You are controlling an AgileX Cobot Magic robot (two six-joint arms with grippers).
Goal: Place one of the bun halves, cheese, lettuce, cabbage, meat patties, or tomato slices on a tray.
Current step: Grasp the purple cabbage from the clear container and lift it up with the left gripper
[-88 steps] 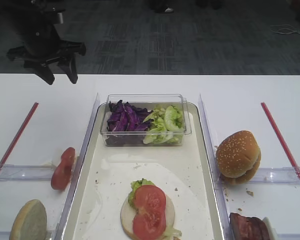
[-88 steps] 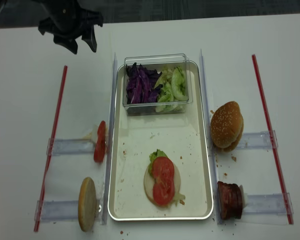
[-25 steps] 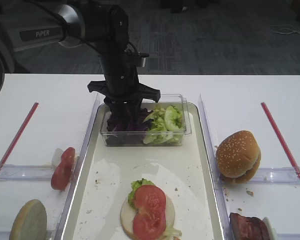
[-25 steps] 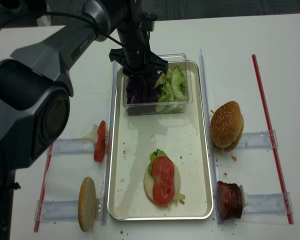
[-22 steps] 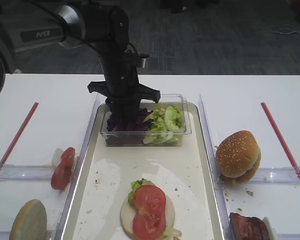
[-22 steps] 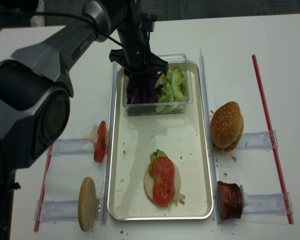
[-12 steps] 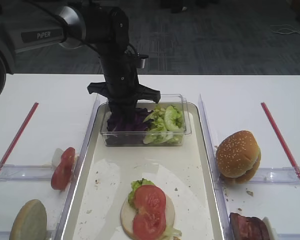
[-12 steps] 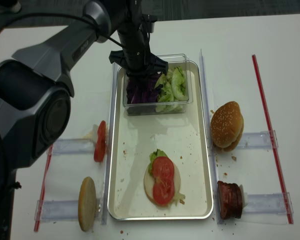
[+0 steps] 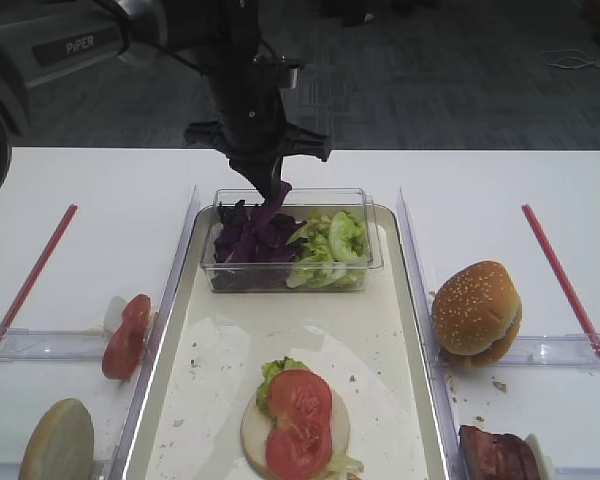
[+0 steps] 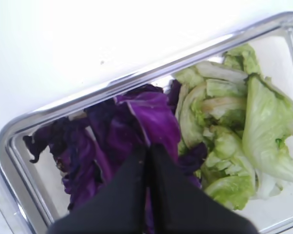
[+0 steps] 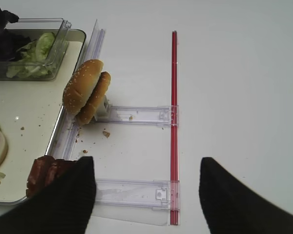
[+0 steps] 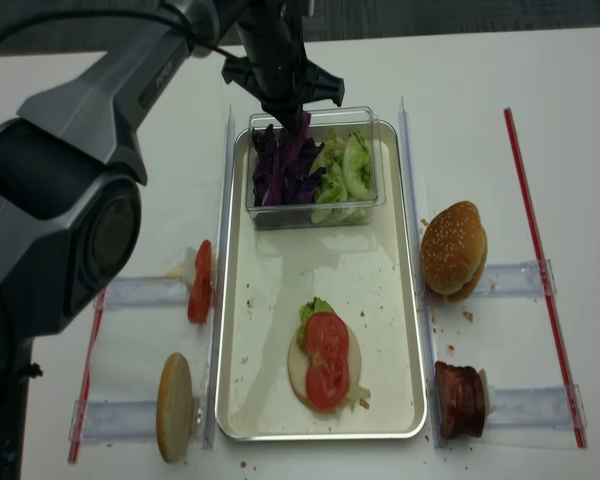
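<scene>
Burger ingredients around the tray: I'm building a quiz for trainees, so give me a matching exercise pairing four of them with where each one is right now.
Things:
1. cabbage
2. whole sesame bun
3. meat patties
4. two tomato slices

Places:
A. on the table right of the tray, nearest corner
B. pinched in the left tool, above the clear tub
C. stacked on lettuce and a bun half, on the tray
D. leaning on a clear rail, right of the tray

Pairs: 1-B, 2-D, 3-A, 4-C
</scene>
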